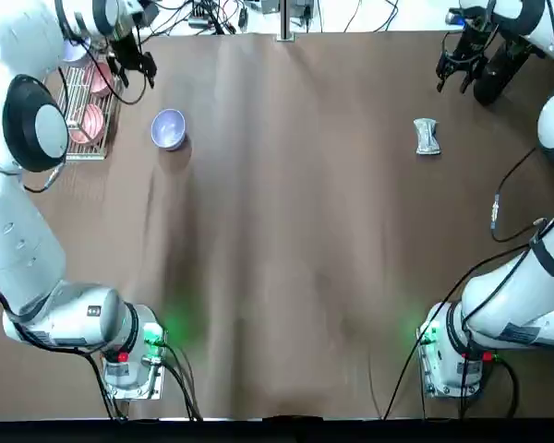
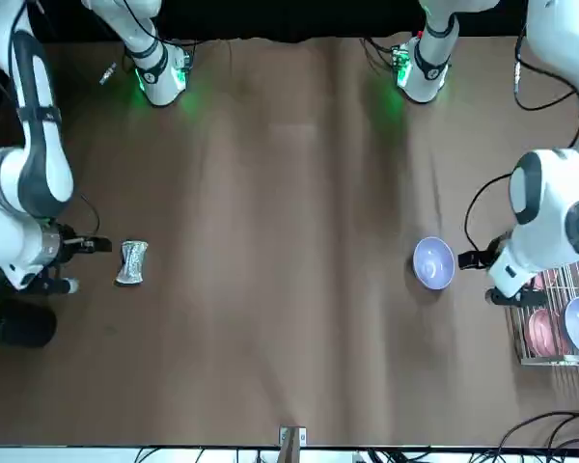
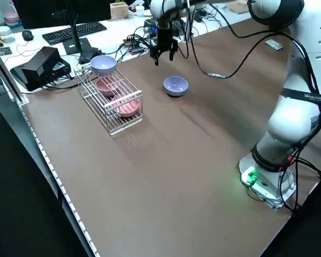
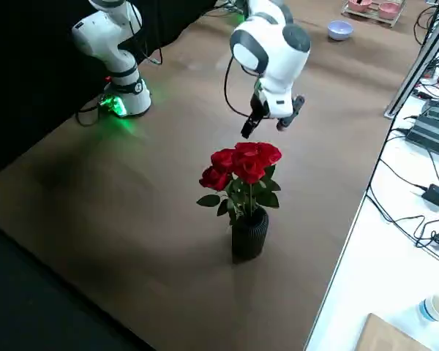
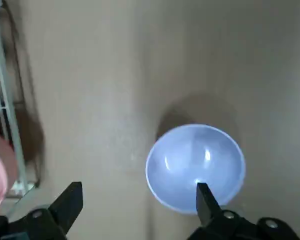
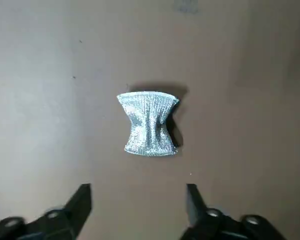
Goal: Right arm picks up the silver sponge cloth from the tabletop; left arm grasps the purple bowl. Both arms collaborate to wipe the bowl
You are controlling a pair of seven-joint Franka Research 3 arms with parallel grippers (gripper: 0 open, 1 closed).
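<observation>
A wide brown tabletop (image 1: 286, 231) fills the scene, with two white robot arms based at its near edge and reaching to the far corners.

The right claw (image 6: 138, 200) hangs above the table with its two black fingers spread wide and nothing between them. The silver sponge cloth (image 6: 148, 123) lies flat on the table a little ahead of those fingertips, not touching them, its narrow waist in line with the gap. From overhead, the cloth (image 1: 427, 136) sits just inward of the claw (image 1: 456, 72), toward the robot's base side.

The left claw (image 5: 139, 200) is also released, fingers apart and holding nothing. The purple bowl (image 5: 195, 167) stands upright on the table just below and ahead of it, off to one side, so that one fingertip (image 5: 204, 198) overlaps the bowl's rim in the wrist camera; whether it touches cannot be told. From overhead, the bowl (image 1: 169, 128) is just beside this claw (image 1: 134, 65), on the side toward the table's middle.

On the claw's other side stands a wire rack (image 3: 113, 104) holding pink bowls (image 3: 128, 107) and another lavender bowl (image 3: 103, 65). A vase of red roses (image 4: 245, 175) stands near the right claw.
</observation>
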